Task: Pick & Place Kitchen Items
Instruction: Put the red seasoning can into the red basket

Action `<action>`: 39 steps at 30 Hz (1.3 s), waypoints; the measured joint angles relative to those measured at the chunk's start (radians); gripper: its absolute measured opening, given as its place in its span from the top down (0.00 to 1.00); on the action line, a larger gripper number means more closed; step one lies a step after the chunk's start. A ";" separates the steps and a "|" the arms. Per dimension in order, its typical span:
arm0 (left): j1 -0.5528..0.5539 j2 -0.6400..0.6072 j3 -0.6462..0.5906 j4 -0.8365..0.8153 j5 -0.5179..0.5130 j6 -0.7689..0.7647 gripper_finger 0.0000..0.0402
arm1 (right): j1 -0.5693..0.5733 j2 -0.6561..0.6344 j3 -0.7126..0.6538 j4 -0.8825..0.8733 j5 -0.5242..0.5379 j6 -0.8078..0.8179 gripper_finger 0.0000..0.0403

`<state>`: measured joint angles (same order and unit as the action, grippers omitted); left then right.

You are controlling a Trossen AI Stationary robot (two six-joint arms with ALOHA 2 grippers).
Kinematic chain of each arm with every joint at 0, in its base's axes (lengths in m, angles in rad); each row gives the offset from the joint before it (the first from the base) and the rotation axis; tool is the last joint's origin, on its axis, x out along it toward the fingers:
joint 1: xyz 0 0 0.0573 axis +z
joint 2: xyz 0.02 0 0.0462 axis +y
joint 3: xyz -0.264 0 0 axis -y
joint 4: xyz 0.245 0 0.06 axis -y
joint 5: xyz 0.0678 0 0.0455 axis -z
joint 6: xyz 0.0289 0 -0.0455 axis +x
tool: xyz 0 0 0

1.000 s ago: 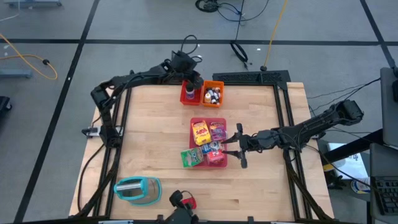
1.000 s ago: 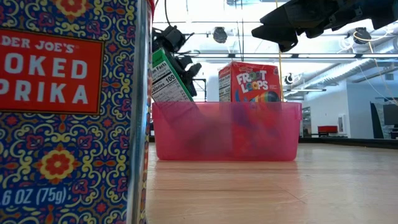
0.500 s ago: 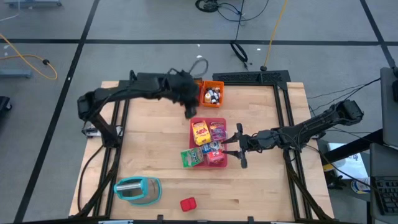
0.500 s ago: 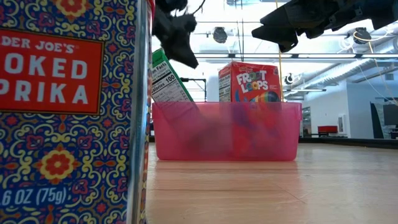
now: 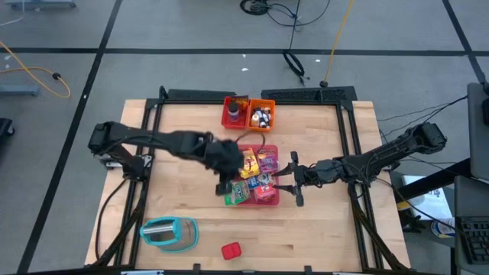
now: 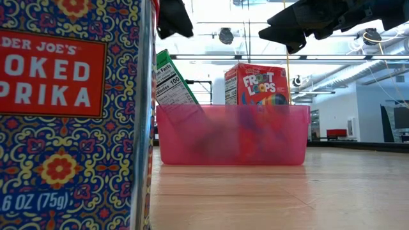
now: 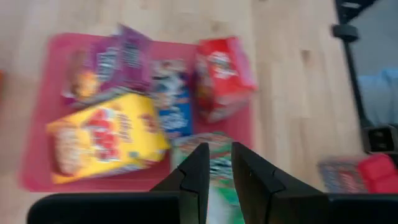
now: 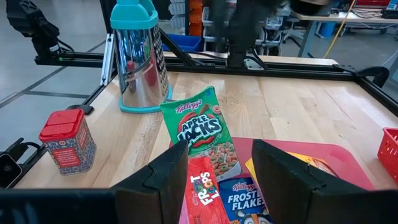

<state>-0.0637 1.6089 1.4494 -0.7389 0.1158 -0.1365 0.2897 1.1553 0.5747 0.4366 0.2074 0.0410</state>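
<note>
A flat pink-red tray (image 5: 276, 149) holds a yellow box (image 5: 247, 163), a purple box (image 5: 267, 159), a blue box (image 5: 261, 182) and a red Froot Loops box (image 5: 266, 194). A green Apple Jacks box (image 5: 237, 194) leans at the tray's near left corner. My left gripper (image 5: 224, 186) hovers over that green box (image 7: 221, 186), its fingers a narrow gap apart and empty. My right gripper (image 5: 294, 179) waits open and empty at the tray's right side, facing the boxes (image 8: 199, 127).
A red bin (image 5: 235, 112) and an orange bin (image 5: 261, 114) with small bottles stand at the far edge. A steel grater with a teal handle (image 5: 168, 233) and a red paprika tin (image 5: 231, 250) sit near the near edge. Bare wood lies left of the tray.
My left arm has swung from the red bin at the far edge toward the near side. It now hangs above the tray's near left corner, over the green box. The right arm and the boxes have kept still.
</note>
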 joint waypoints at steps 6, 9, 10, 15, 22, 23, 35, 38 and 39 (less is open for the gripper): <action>-0.129 0.000 0.000 0.000 -0.040 -0.116 0.83 | 0.000 0.000 0.000 0.000 0.000 0.000 0.58; -0.187 0.004 0.000 0.001 -0.037 -0.179 0.83 | 0.000 0.000 0.000 0.000 0.000 0.000 0.58; -0.204 0.006 0.000 0.001 -0.036 -0.198 0.83 | 0.000 0.000 0.000 0.001 0.000 0.000 0.58; -0.273 0.006 0.000 0.011 -0.039 -0.326 0.83 | 0.000 0.000 0.000 0.004 0.000 0.000 0.58; -0.352 0.006 0.000 0.012 -0.039 -0.435 0.83 | 0.000 0.000 0.000 0.004 0.000 0.000 0.58; -0.360 0.006 0.000 0.018 -0.044 -0.446 0.83 | 0.000 0.000 0.000 0.004 0.000 0.000 0.58; -0.420 0.060 0.001 0.176 -0.046 -0.588 0.42 | 0.000 0.000 0.000 -0.001 0.000 0.011 0.58; -0.432 0.107 0.000 0.248 -0.002 -0.628 0.29 | 0.000 -0.001 0.000 -0.001 0.000 0.011 0.58; -0.437 0.122 0.000 0.281 0.012 -0.642 0.25 | 0.000 -0.001 0.000 -0.003 0.001 0.011 0.58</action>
<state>-0.5012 1.7308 1.4490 -0.4576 0.1277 -0.7781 0.2897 1.1545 0.5747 0.4339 0.2080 0.0521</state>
